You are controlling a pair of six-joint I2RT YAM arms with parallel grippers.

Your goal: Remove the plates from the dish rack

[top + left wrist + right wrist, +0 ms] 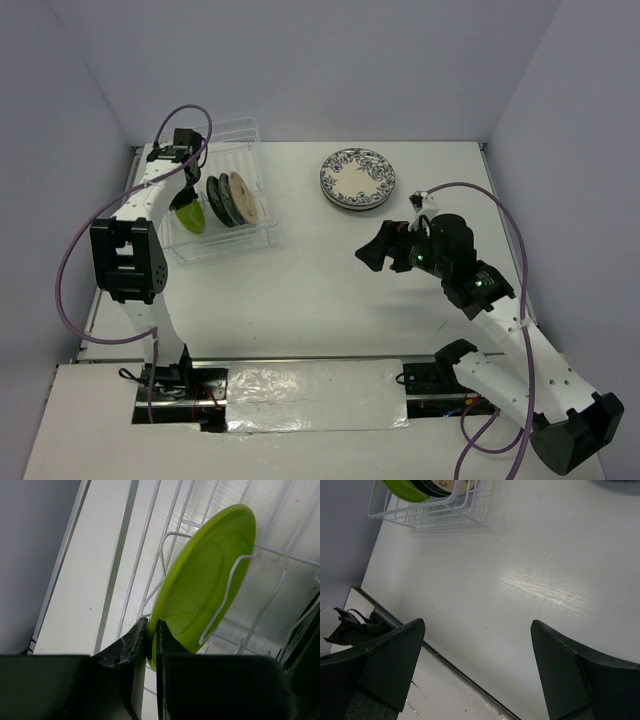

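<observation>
The dish rack [243,139], a white wire basket, stands at the far left of the table. In it stand a lime green plate [190,219], two darker plates [224,200] and a tan plate [244,196]. My left gripper [185,203] reaches down into the rack and is shut on the green plate's rim [200,580]; its fingertips [137,632] pinch the edge. A stack of white plates with dark blue rims [357,179] lies on the table at the back. My right gripper [375,250] hovers open and empty over mid-table; its fingers [395,655] frame bare tabletop.
Grey walls enclose the table on three sides. A foil-like sheet [315,395] covers the near edge between the arm bases. The rack also shows at the top left of the right wrist view [427,510].
</observation>
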